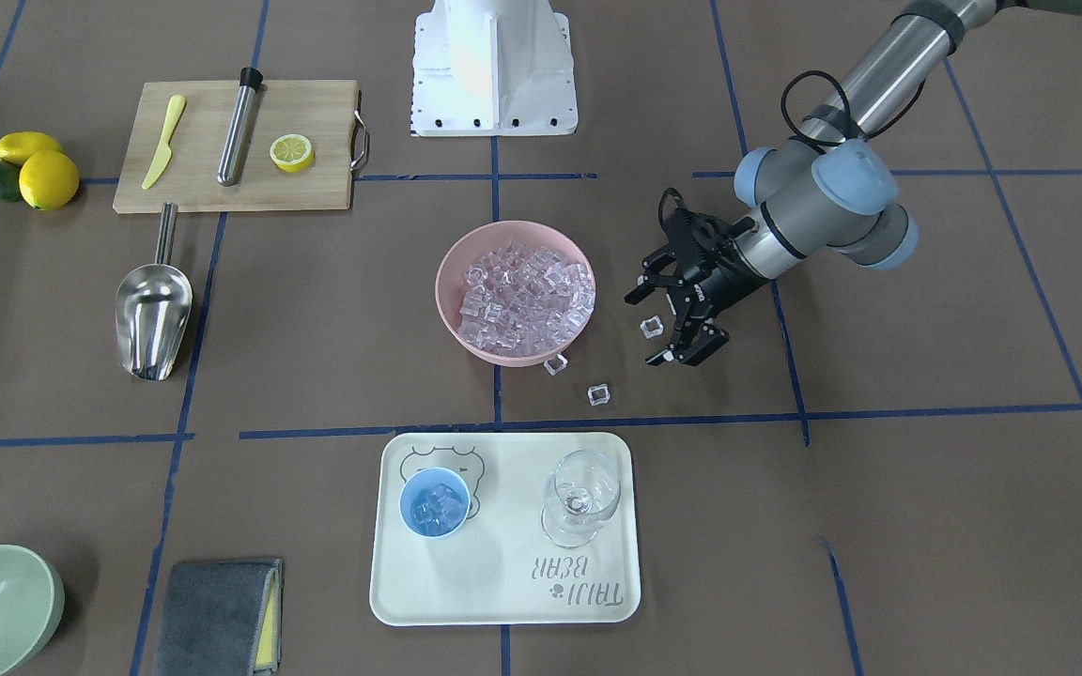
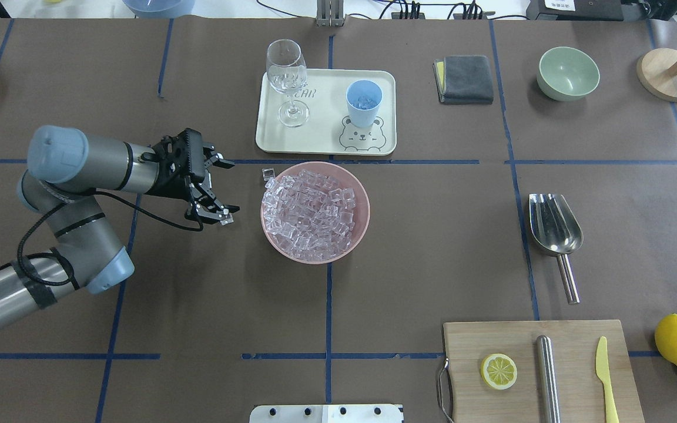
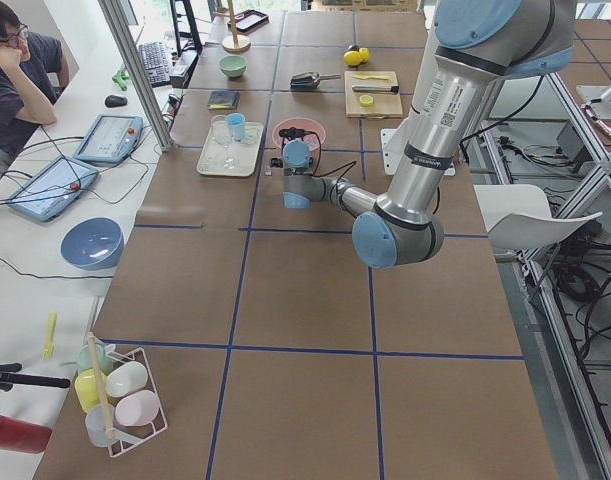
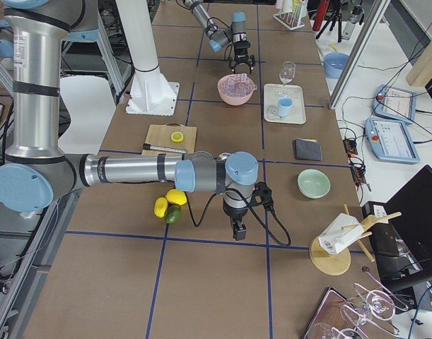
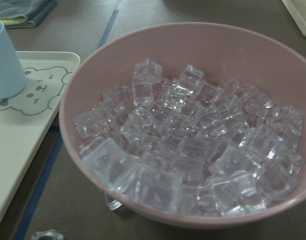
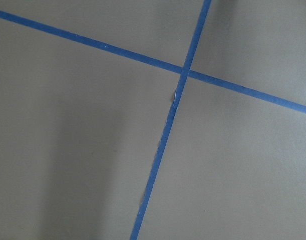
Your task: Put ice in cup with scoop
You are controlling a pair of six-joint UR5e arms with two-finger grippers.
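The left gripper (image 2: 225,188) is hovering with its jaws spread wide and nothing clamped between them, pointing at the pink bowl (image 2: 362,200) from just beside it. A loose cube (image 1: 651,327) is lying on the table (image 1: 879,516) by its fingertips, though I cannot tell whether it is touching a finger. Two more stray cubes (image 1: 599,394) are sitting between the bowl and the tray (image 1: 503,601). The ice (image 1: 527,299) is heaping the bowl nearly to the rim. The cup (image 1: 434,502) is standing upright on the tray with a few cubes already in it, and a wine glass (image 1: 581,493) is standing near it on the same tray. The scoop (image 1: 154,314) is lying untouched on the table well off to the robot's right, its handle pointing toward the cutting board (image 1: 316,113). The right gripper (image 4: 238,229) is showing only in the side view, hanging over bare table, with its jaws standing wide open. As for risks, the open left fingers are sitting close enough to nudge the bowl and spill more ice. The thin, shiny scoop handle is likely to twist in a pinch grip, and an overfull scoop would be shedding cubes over the small cup's rim or knocking the light cup or the glass.
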